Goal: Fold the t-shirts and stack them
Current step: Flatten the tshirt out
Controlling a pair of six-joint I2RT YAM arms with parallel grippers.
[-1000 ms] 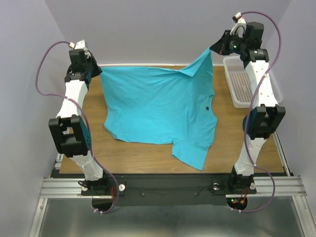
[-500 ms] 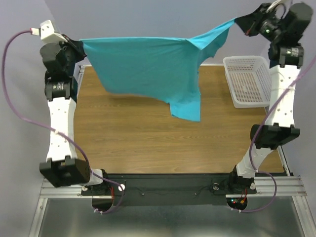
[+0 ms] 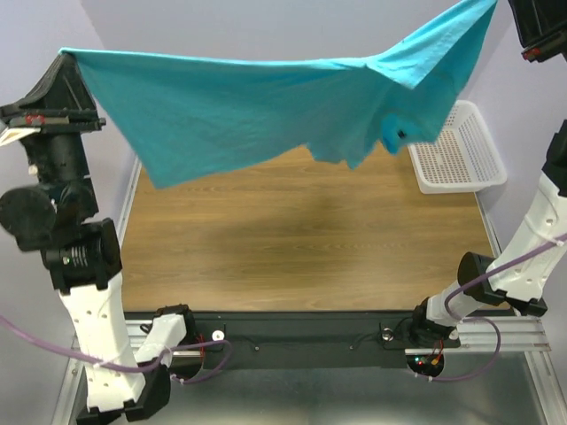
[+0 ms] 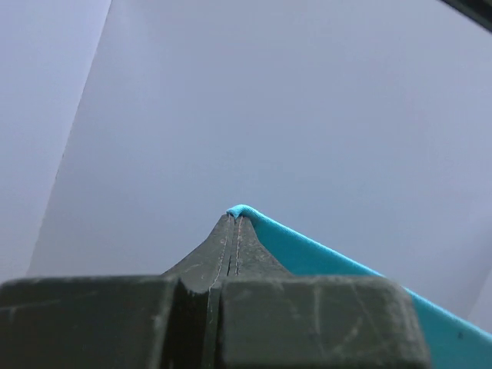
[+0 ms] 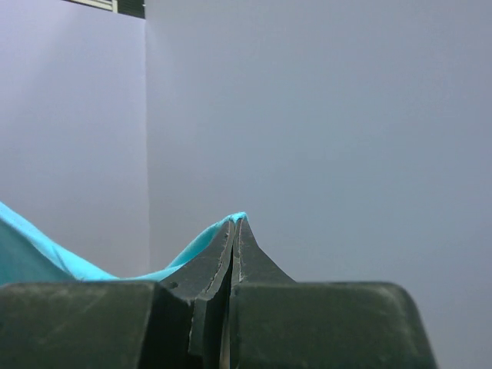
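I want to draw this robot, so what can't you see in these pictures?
Top view: the right gripper is cut off by the top edge.
Top view: the hanging t-shirt covers part of the white mesh basket.
Top view: the t-shirt's dark mark is too small to read.
Wrist views: only slivers of t-shirt show.

You are in a robotics lab test cell. Plain pale walls (image 3: 266, 27) close in behind and beside the left gripper (image 3: 69, 60). Well below it lie a wood-grain table (image 3: 301, 257) and the aluminium mounting rail (image 3: 523, 335), with exposed cabling (image 3: 53, 345).
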